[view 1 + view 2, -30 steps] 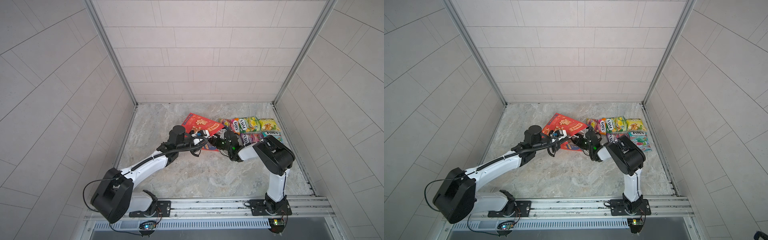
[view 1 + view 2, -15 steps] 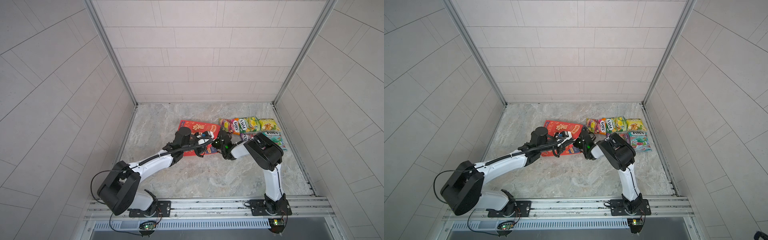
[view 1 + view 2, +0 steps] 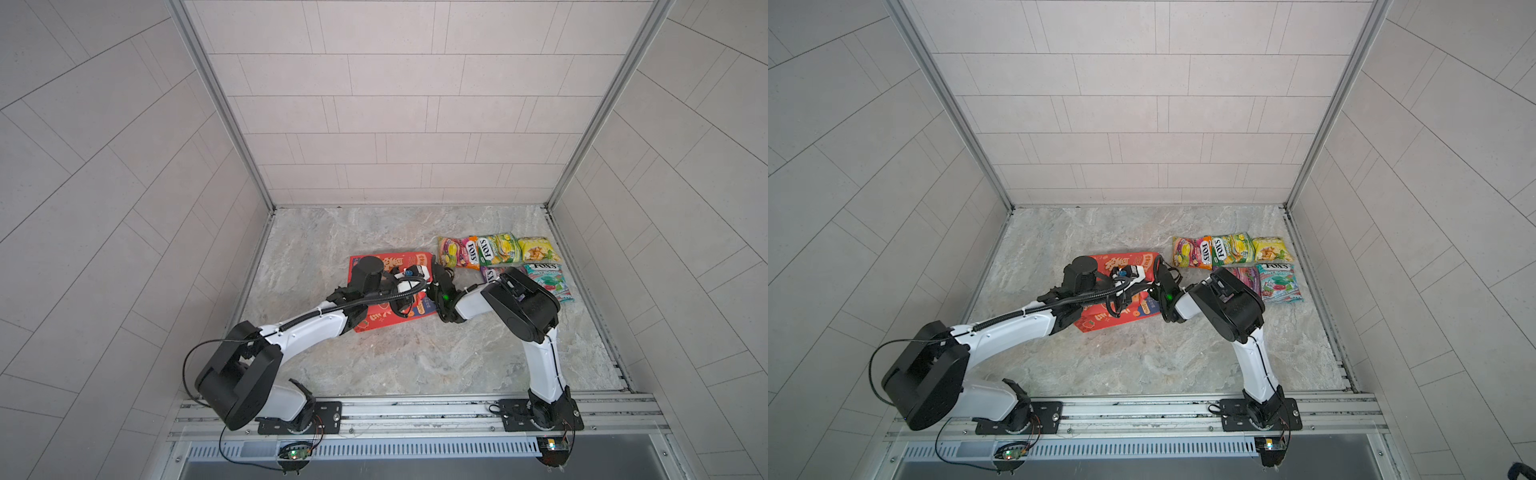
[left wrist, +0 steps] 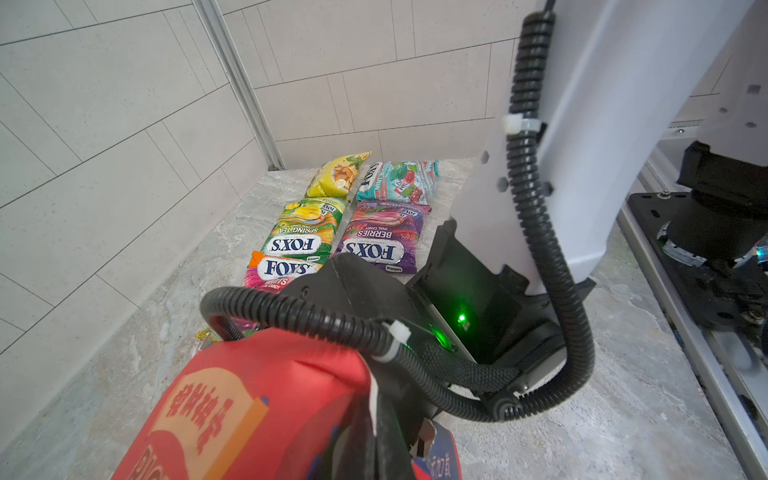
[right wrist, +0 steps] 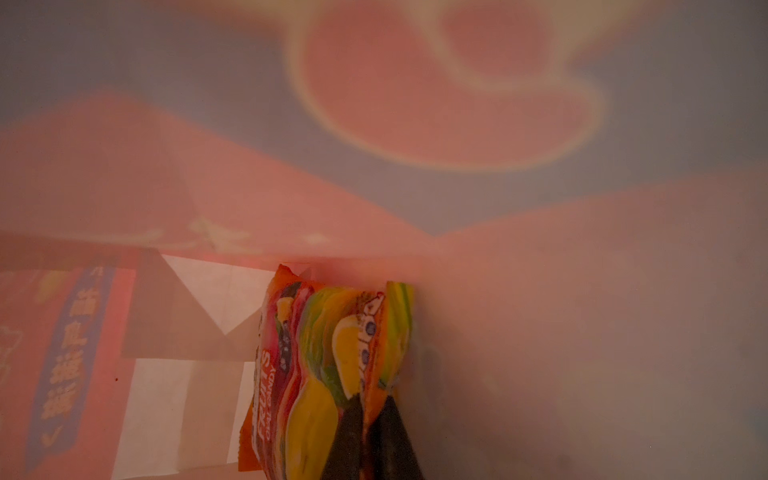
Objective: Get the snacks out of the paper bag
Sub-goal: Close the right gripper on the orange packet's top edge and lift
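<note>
My right gripper (image 5: pixel 368 419), deep inside the paper bag (image 3: pixel 376 322) lying on the table (image 3: pixel 374 365), pinches the orange snack packet (image 5: pixel 316 374). My left gripper (image 4: pixel 371 436) clamps the bag's mouth edge. 5 snacks (image 3: pixel 496 249) lie just beside the bag.

Both top views hang high over the front rail (image 3: pixel 415 409) and look steeply down toward the back wall (image 3: pixel 386 124), far enough off to take in the whole surface (image 3: pixel 415 357). Set side by side, the 2 share nearly all of it. The left wrist camera sits low and close above the paper bag (image 4: pixel 249 407), facing the laid-out snacks (image 4: pixel 299 232) and the right arm (image 4: pixel 602 104). The right wrist camera looks from inside the paper bag, very close to an orange packet (image 5: pixel 307 374).
</note>
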You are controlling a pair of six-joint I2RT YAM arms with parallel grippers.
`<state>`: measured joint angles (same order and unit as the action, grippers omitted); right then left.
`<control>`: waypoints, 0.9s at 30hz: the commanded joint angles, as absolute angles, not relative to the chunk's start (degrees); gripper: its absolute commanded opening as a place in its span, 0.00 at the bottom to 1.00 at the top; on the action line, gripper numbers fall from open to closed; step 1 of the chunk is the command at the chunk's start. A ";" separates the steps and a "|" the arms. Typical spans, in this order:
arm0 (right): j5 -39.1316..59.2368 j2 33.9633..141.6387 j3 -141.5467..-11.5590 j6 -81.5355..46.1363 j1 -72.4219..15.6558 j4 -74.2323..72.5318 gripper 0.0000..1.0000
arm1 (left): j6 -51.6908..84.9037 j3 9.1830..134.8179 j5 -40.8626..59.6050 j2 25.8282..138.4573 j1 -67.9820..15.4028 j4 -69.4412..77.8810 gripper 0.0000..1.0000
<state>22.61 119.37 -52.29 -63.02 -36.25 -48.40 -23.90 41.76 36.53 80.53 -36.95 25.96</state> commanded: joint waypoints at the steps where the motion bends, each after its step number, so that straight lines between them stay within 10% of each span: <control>1: 24.31 116.16 -50.06 -63.77 -35.18 -47.94 0.05 | -25.96 42.14 35.14 77.80 -37.24 30.18 0.00; 27: 26.37 90.68 -39.20 -56.88 -25.72 -36.04 0.01 | -30.59 41.04 23.75 75.75 -35.76 25.08 0.00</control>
